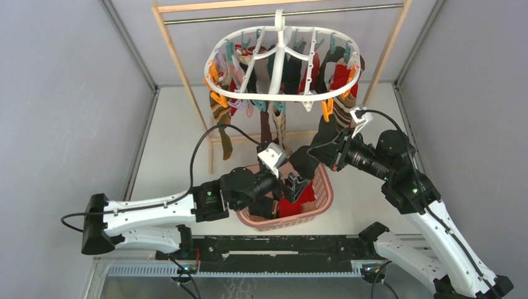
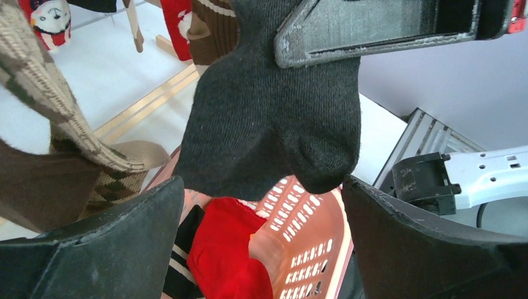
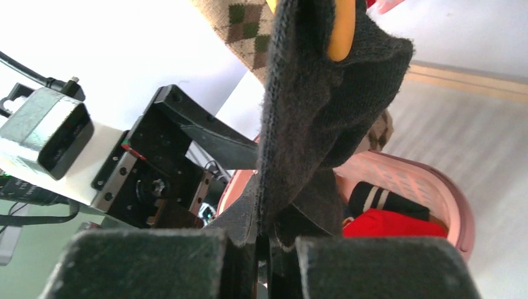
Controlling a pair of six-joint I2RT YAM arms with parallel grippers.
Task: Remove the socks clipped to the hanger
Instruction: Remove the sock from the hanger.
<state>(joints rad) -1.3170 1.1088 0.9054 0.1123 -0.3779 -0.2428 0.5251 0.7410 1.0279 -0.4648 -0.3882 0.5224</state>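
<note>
Right now your right gripper (image 3: pixel 264 249) is pinching the black sock (image 3: pixel 324 112) low on its body, at the bottom centre of the right wrist view. The two fingers are pressing almost together with only the fold of fabric between them. The sock is hanging from an orange clip (image 3: pixel 341 28) at the top of that view, so it is not yet free. By my reading, you are gripping below the clip so that a downward pull can drag the cuff out of it.

Your left gripper (image 2: pixel 261 187) is standing fully spread and holding nothing. Its two fingers are framing the lower corners of the left wrist view, with the sock's toe dangling just above the gap. It seems to be waiting there over the pink basket (image 2: pixel 305 249), where a red sock (image 2: pixel 227 249) is lying, perhaps ready to take or guide the fabric.

In the overhead view the hanger (image 1: pixel 280 96) is hanging at the upper middle from the metal rod (image 1: pixel 179 68). The socks (image 1: pixel 341 75) are crowding its clips. The one you are holding is coming off its lower right edge, and the basket is sitting below at the frame's centre, probably so that released socks fall straight in.
</note>
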